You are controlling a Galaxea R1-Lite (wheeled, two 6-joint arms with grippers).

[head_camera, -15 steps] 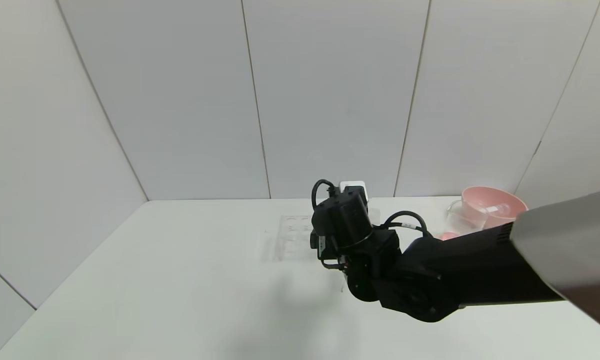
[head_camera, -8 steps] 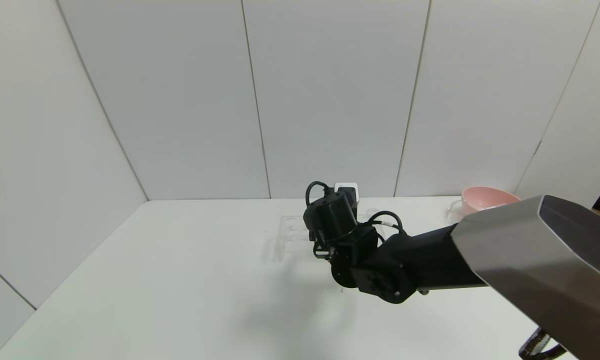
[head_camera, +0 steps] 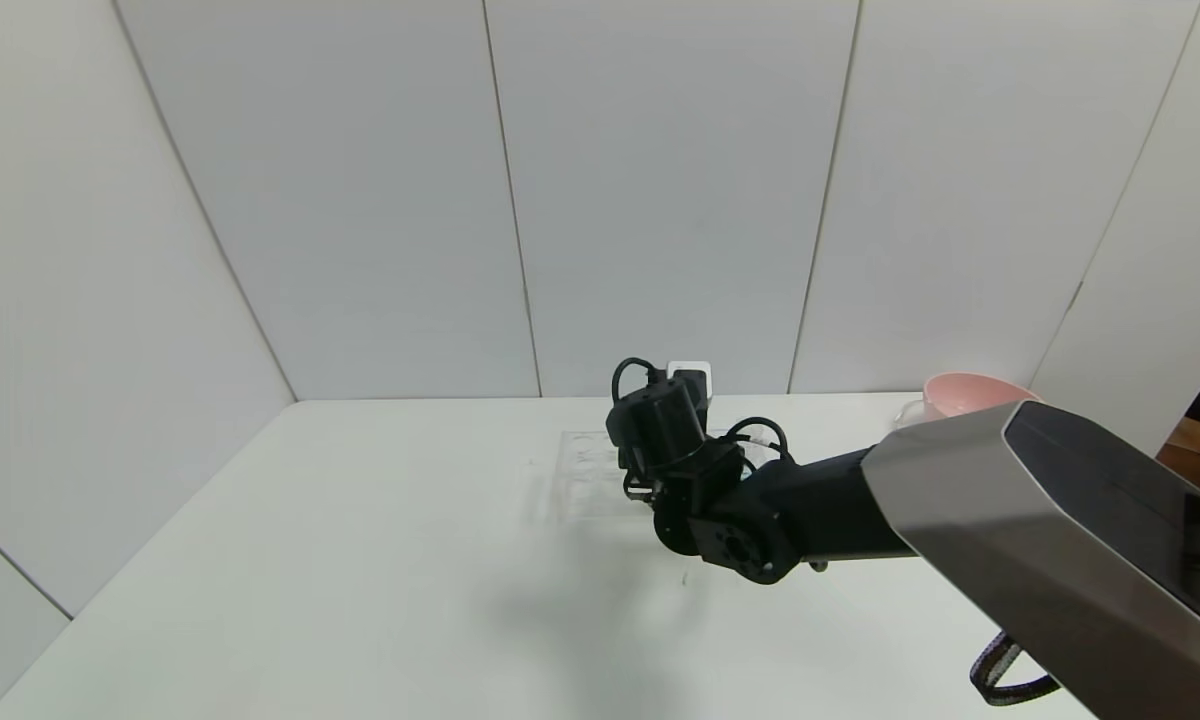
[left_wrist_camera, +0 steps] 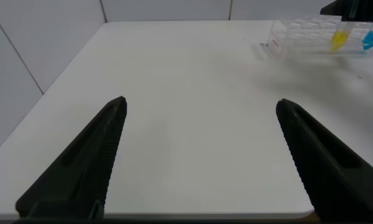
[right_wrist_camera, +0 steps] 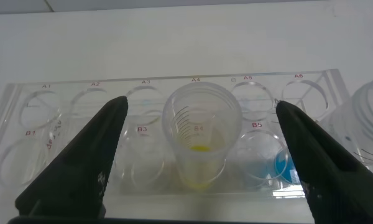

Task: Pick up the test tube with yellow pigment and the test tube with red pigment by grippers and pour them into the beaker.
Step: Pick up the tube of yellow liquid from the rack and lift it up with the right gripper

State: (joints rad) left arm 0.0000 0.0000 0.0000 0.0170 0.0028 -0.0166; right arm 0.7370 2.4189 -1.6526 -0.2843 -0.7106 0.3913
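Observation:
The yellow-pigment test tube [right_wrist_camera: 202,140] stands upright in hole B4 of the clear rack [right_wrist_camera: 81,99]. My right gripper [right_wrist_camera: 202,104] is open and hovers just above it, with one jaw on either side of the tube's mouth and not touching it. In the head view the right wrist [head_camera: 660,430] covers the rack's right end [head_camera: 580,470]. The left wrist view shows the yellow tube [left_wrist_camera: 339,40] far off. My left gripper [left_wrist_camera: 200,106] is open and empty over bare table. The red-pigment tube is out of view. A sliver of the beaker [head_camera: 906,410] shows beside the pink bowl.
A blue-tipped tube [right_wrist_camera: 280,165] stands in hole B6 near the yellow one, also seen in the left wrist view [left_wrist_camera: 372,40]. The blue tube's clear ribbed top shows just past the rack's end. The pink bowl [head_camera: 960,392] is at the back right. A wall is behind the table.
My right arm has reached farther forward and slightly left, bringing its wrist over the rack's right end. Its upper arm now hides most of the beaker and bowl.

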